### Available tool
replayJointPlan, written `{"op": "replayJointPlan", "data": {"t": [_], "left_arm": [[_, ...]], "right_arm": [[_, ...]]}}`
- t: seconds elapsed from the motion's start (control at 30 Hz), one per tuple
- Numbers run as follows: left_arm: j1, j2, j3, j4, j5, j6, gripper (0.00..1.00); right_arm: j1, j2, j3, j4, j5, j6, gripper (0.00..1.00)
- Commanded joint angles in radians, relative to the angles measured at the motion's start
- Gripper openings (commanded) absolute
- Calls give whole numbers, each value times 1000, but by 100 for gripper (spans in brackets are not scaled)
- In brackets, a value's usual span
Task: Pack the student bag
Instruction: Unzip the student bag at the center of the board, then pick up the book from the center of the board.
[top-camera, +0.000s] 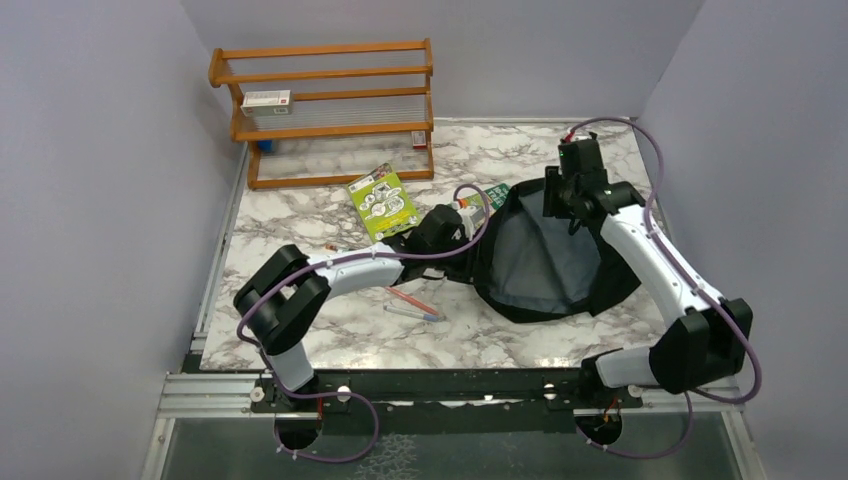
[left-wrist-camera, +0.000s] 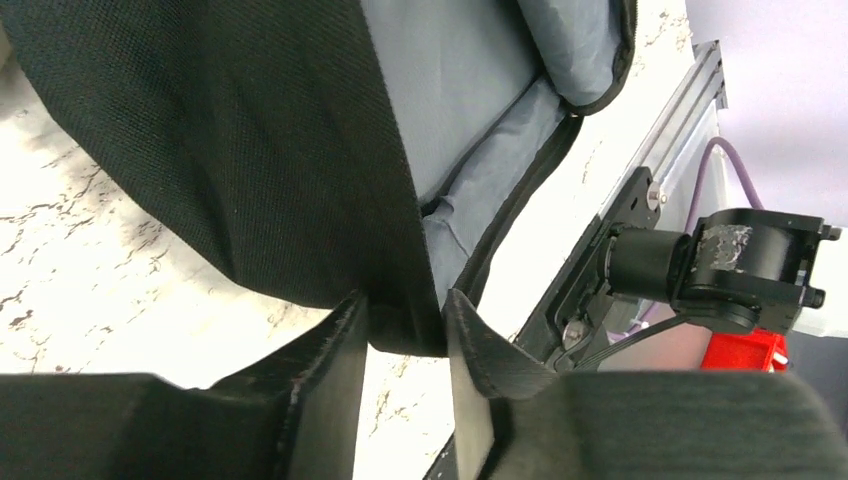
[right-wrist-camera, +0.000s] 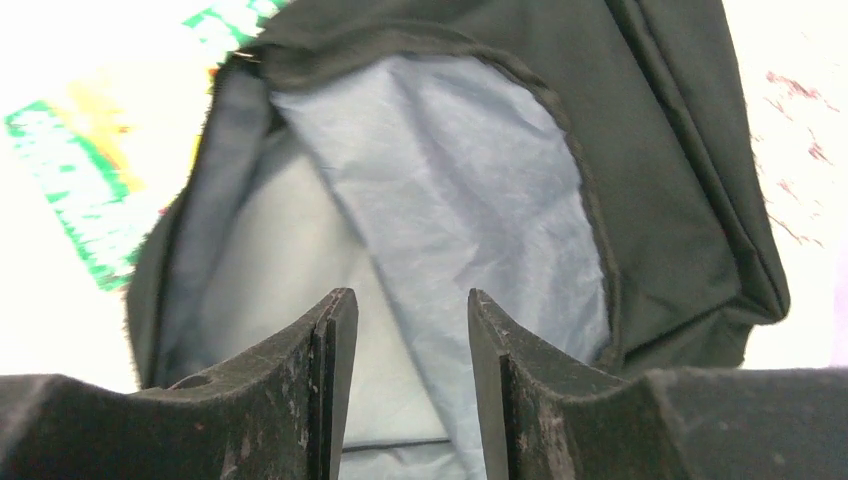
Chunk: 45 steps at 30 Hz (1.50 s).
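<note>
The student bag (top-camera: 545, 262) is a black backpack lying open at the centre right of the table, its grey lining showing. My left gripper (top-camera: 470, 232) is at the bag's left rim. In the left wrist view it (left-wrist-camera: 405, 300) is partly open around the black fabric edge of the bag (left-wrist-camera: 230, 150). My right gripper (top-camera: 558, 205) hovers at the bag's far rim. In the right wrist view it (right-wrist-camera: 410, 295) is open and empty, facing the grey lining of the bag (right-wrist-camera: 450, 170).
A green book (top-camera: 381, 203) lies left of the bag, and another green one (top-camera: 495, 192) pokes out from behind it, also in the right wrist view (right-wrist-camera: 80, 180). Two pens (top-camera: 412, 305) lie near the front. A wooden rack (top-camera: 330, 110) stands at the back left.
</note>
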Motion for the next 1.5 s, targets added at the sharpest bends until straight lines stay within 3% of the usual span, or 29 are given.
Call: {"op": "replayJointPlan", "data": {"t": [0.0, 0.1, 0.23, 0.47, 0.63, 0.93, 1.17, 1.3, 1.47], "left_arm": [[37, -98, 35, -24, -36, 57, 40], [93, -182, 23, -11, -39, 97, 52], [177, -294, 5, -15, -84, 176, 64], [453, -386, -12, -138, -144, 241, 69], [638, -417, -71, -207, -203, 213, 75], [878, -373, -168, -123, 1, 134, 76], [903, -312, -203, -2, 65, 24, 77], [903, -277, -274, 159, 63, -96, 78], [903, -222, -315, 256, 51, -152, 77]], "right_arm": [[-3, -126, -22, 96, -284, -64, 50], [-4, -176, -24, 126, -439, -69, 54], [-3, -189, -17, 171, -527, -16, 57], [3, -86, 16, 418, -783, 152, 60], [73, 106, 79, 459, -779, 171, 66], [243, 461, 246, 535, -730, 194, 78], [266, 648, 305, 682, -726, 268, 81], [271, 691, 298, 755, -685, 290, 81], [271, 775, 365, 760, -715, 283, 81]]}}
